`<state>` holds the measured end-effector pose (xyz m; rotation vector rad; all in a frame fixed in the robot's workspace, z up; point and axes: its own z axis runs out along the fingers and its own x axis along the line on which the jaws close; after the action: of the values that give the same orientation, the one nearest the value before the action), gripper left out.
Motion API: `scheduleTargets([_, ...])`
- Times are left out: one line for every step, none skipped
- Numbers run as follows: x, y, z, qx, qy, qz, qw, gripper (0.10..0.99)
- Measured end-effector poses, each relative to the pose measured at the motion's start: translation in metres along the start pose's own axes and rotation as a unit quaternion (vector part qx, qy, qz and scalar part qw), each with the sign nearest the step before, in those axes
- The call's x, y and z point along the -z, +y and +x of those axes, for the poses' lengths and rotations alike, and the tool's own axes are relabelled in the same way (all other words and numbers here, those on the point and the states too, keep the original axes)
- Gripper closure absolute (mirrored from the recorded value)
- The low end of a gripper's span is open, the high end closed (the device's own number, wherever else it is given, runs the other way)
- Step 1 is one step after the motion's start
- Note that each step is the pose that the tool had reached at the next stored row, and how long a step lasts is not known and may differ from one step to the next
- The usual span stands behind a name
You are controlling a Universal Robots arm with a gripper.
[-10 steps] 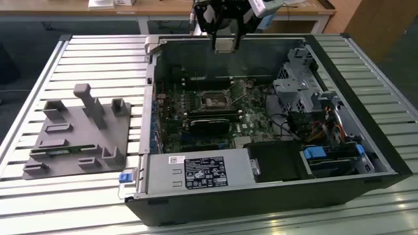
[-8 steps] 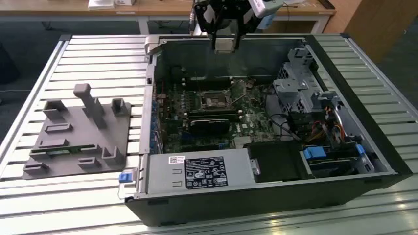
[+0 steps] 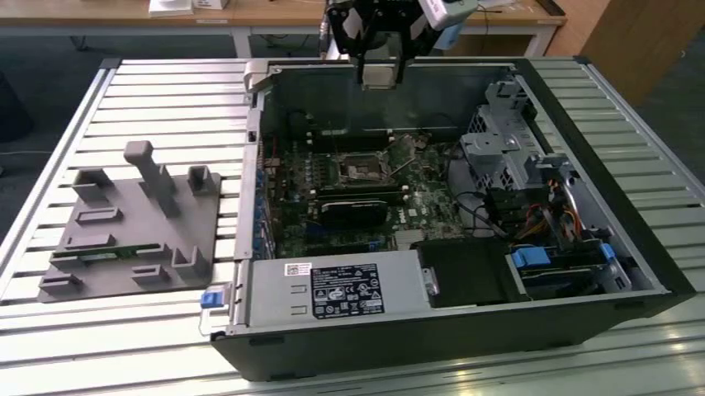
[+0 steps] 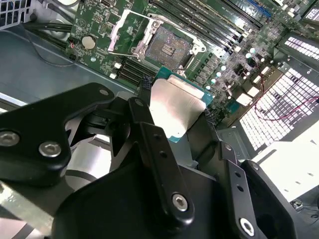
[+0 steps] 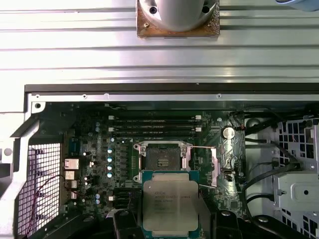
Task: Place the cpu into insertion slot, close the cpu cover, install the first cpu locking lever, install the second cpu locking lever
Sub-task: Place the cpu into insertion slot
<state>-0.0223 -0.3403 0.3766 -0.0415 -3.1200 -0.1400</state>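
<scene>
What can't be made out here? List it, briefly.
cpu underside: faces away in both wrist views.
cpu edge: cut off by the first wrist view's border.
cpu rear: behind the pincer, second wrist view.
insertion slot pins: too small in the exterior view.

Robotics lab or workshop: slatted aluminium worktop (image 3: 165, 82), opened computer case (image 3: 385, 346) on top, grey moulded parts fixture (image 3: 121, 235) alongside, wooden desk (image 3: 286, 18) behind.

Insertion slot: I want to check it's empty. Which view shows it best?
The second wrist view: the insertion slot is near, its contacts bare. The first wrist view shows it farther off; the exterior view, farther still.
</scene>
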Motion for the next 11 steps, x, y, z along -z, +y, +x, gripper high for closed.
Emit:
scheduleTargets([0.0, 0.0, 0.0, -0.001, -0.0001, 0.0, 1.0, 0.549])
scheduleTargets([0.0, 0.0, 0.0, -0.002, -0.0002, 0.0, 1.0, 0.549])
scheduleTargets([0.0, 0.0, 0.0001, -0.003, -0.0003, 0.0, 1.0, 0.549])
scheduleTargets([0.0, 0.0, 0.0003, -0.007, -0.0006, -0.0001, 1.0, 0.549])
scheduleTargets([0.0, 0.0, 0.0005, -0.01, -0.0009, -0.0002, 0.9999, 0.549])
scheduleTargets([0.0, 0.0, 0.0007, -0.014, -0.0013, -0.0003, 0.9999, 0.549])
scheduleTargets([0.0, 0.0, 0.0008, -0.019, -0.0017, -0.0003, 0.9998, 0.549])
scheduleTargets([-0.0001, 0.0, 0.0009, -0.025, -0.0023, -0.0005, 0.9997, 0.549])
scheduleTargets([-0.0001, 0.0, 0.001, -0.032, -0.0029, -0.0006, 0.9995, 0.549])
scheduleTargets([-0.0002, 0.0, 0.001, -0.039, -0.0035, -0.0008, 0.9992, 0.549])
scheduleTargets([-0.0002, 0.0, 0.0011, -0.045, -0.004, -0.0009, 0.999, 0.549])
